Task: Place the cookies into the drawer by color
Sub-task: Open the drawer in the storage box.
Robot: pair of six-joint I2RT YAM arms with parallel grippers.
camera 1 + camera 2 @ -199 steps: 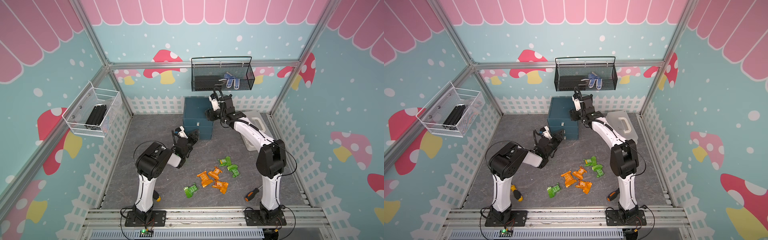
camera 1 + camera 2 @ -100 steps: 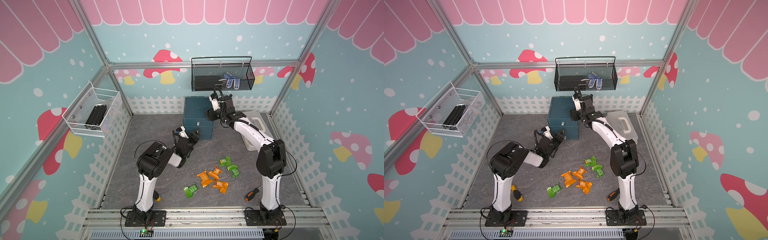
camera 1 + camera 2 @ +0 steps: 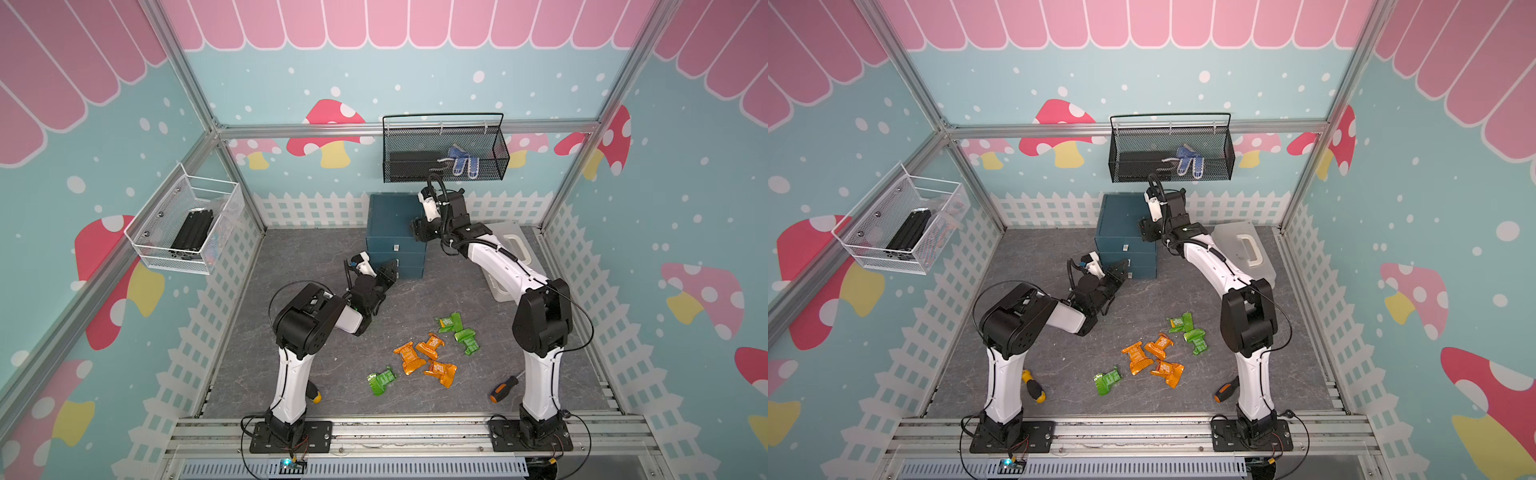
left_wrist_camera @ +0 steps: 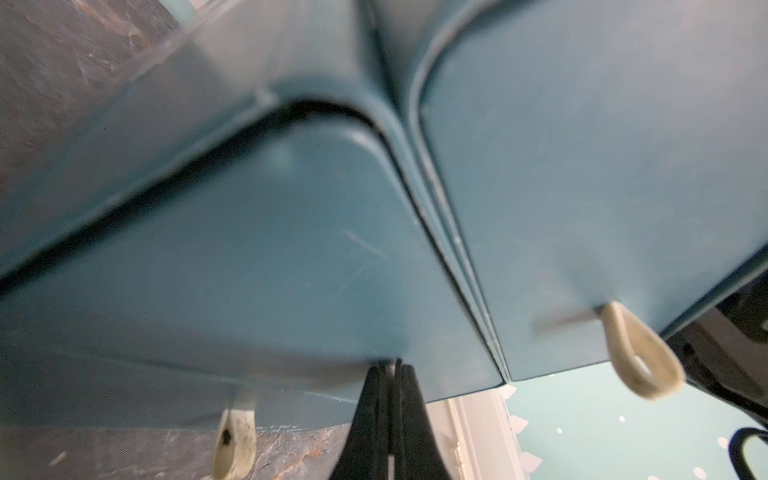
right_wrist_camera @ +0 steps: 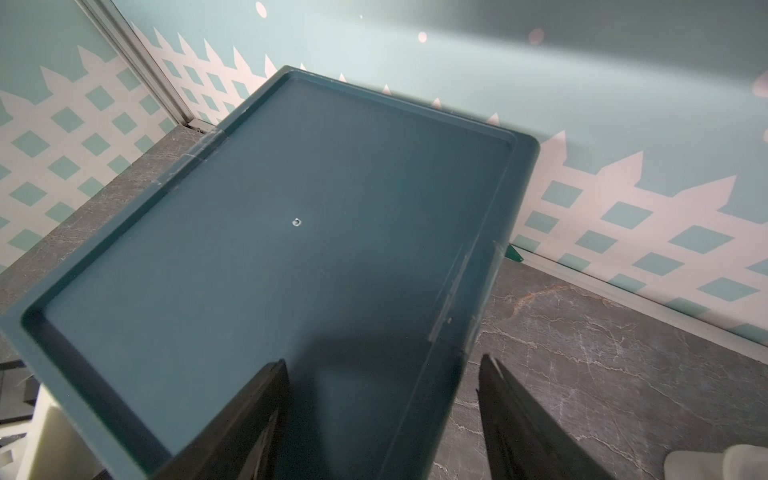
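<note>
Teal plastic on a smooth bench [image 3: 291, 257] offers little friction, so the first hazard is that the whole drawer [image 3: 392, 214] unit slides toward the near edge instead of one front opening. The likely cause is a pull with no counter-hold. The right fingers [image 3: 417, 232] stand released, straddling the unit's right top edge, and contact cannot be confirmed.

The second hazard is slip. The left fingers [image 4: 384, 382] are clenched tip-first against the middle front, where its pale tab should sit. The tab is hidden, so a grasp cannot be confirmed, and a thin tab may escape under an oblique pull.

Pose: the left arm reaches from the near left with the forearm low and the wrist rolled, fingers aimed far and right at the front. The right arm arches over the translucent case [image 3: 513, 249] at far right, wrist pitched down over the unit's top.

Location: the drawer unit stands far centre, with no front visibly pulled out. Six cookies [image 3: 430, 345], three orange and three green, lie loose at near centre, well apart from both arms.
</note>
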